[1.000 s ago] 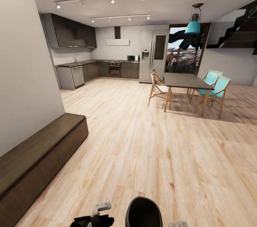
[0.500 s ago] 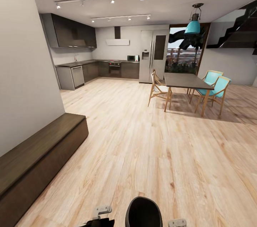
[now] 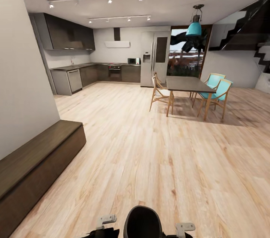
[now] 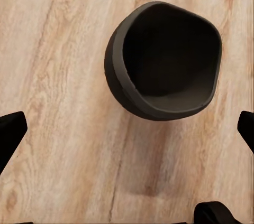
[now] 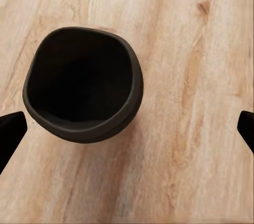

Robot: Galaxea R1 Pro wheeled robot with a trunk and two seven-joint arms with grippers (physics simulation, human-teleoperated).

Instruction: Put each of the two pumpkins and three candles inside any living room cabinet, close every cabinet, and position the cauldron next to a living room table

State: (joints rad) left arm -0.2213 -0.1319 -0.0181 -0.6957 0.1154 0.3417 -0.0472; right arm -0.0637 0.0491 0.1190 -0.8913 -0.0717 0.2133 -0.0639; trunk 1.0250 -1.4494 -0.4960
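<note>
The black cauldron (image 3: pixel 142 223) sits low at the head view's near edge, between my two arms. Its wide empty mouth faces both wrist cameras (image 4: pixel 164 60) (image 5: pixel 82 89), with plank floor around it and a faint shadow beside it. My left gripper (image 4: pixel 127 134) is open, its dark fingertips (image 4: pixel 10 134) far apart and touching nothing. My right gripper (image 5: pixel 127 131) is open too, and its fingertips (image 5: pixel 10 129) stand clear of the pot. The long dark brown cabinet (image 3: pixel 33 159) runs along the left wall with its fronts shut. Pumpkins and candles are out of view.
A dark dining table (image 3: pixel 187 83) with wooden and teal chairs (image 3: pixel 219 92) stands ahead to the right. The kitchen counter (image 3: pixel 75 75) and fridge (image 3: pixel 153 58) line the far wall. Stairs (image 3: pixel 258 39) rise at the far right. Wide plank floor (image 3: pixel 150 148) lies ahead.
The whole head view has shifted, so the camera has moved: cabinet, table and kitchen sit further left in the picture. The cauldron stays between my arms, and both grippers remain open.
</note>
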